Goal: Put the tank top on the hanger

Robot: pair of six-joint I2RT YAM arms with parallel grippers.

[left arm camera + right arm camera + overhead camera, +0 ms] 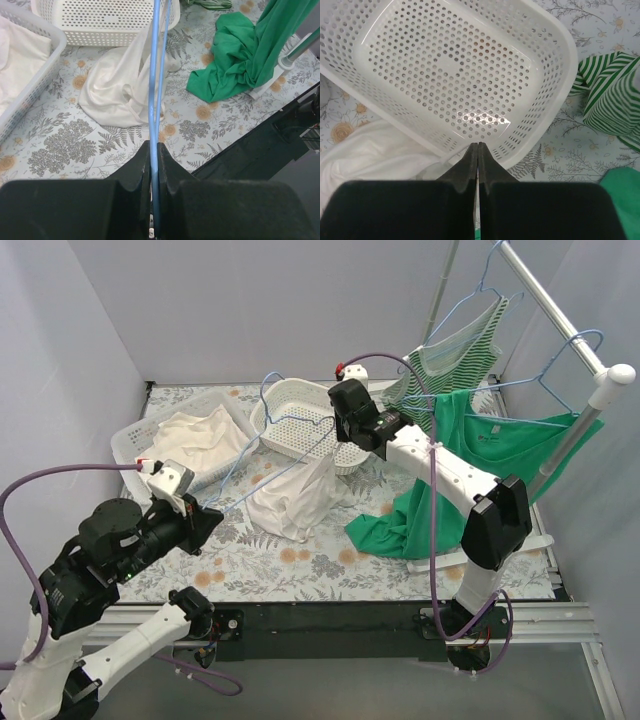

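The left tool [154,150] is closed tight on the thin blue wire of the hanger [285,462]. It holds the frame out low and slanting over the worktop [300,578], so the far end of the hanger reaches toward the other arm. To me that grip serves as an anchor: with one end pinned, the wire cannot swing while cloth is worked along it.

The right tool [478,146] sits above the near rim of the perforated white basket [445,65], with its jaws pressed together. From overhead, the tank top [295,502] rises in a peak to just under that tool. White cloth also runs up to its fingertips in the wrist view, so I judge that it has a thin fold or strap pinched. The pinch itself is too fine to see clearly.

The rest of the tank top hangs down from that peak and pools on the worktop, between the basket and the heap of the green top [400,525]. Its upper part lies against the hanger's wire. It looks lifted this way so that a strap opening hangs open for the wire.

I cannot tell whether either shoulder is properly seated on the hanger. The garment looks only partly on, so the task seems midway.
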